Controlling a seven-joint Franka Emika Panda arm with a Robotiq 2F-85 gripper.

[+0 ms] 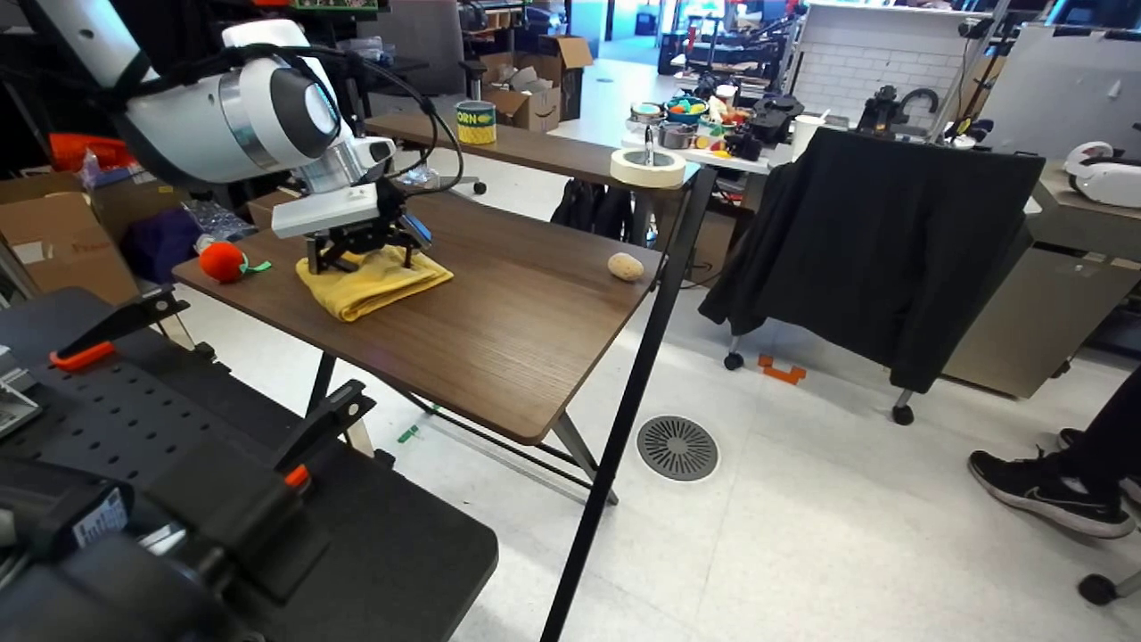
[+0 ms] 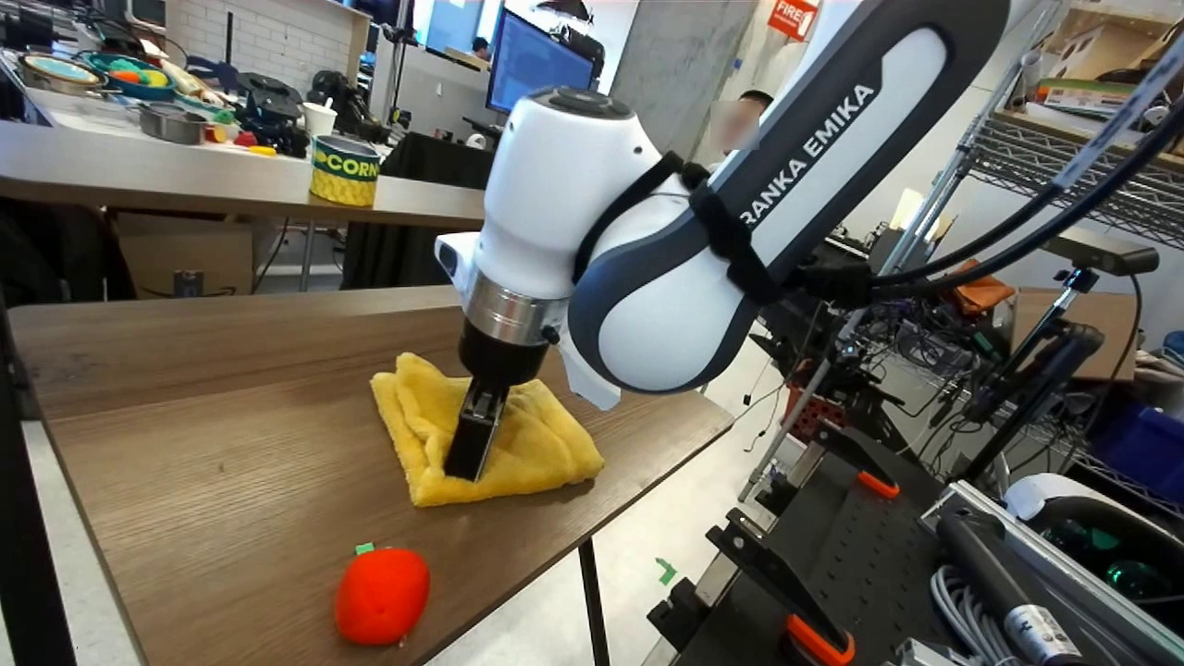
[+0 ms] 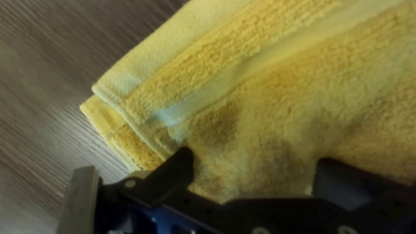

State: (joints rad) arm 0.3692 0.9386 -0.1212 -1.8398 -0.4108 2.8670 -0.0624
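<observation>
A folded yellow towel lies on the brown table; it also shows in the other views. My gripper points down at the towel, its fingertips at or on the cloth. In the wrist view the gripper has its fingers wide apart with towel surface between them; no cloth looks pinched. In an exterior view the gripper shows side-on, one finger hiding the other. A red round object with a green top lies near the towel. A beige potato-like object lies at the table's far end.
A shelf behind the table holds a corn can and a tape roll. A black post stands by the table's end. A black cart with clamps stands alongside the table.
</observation>
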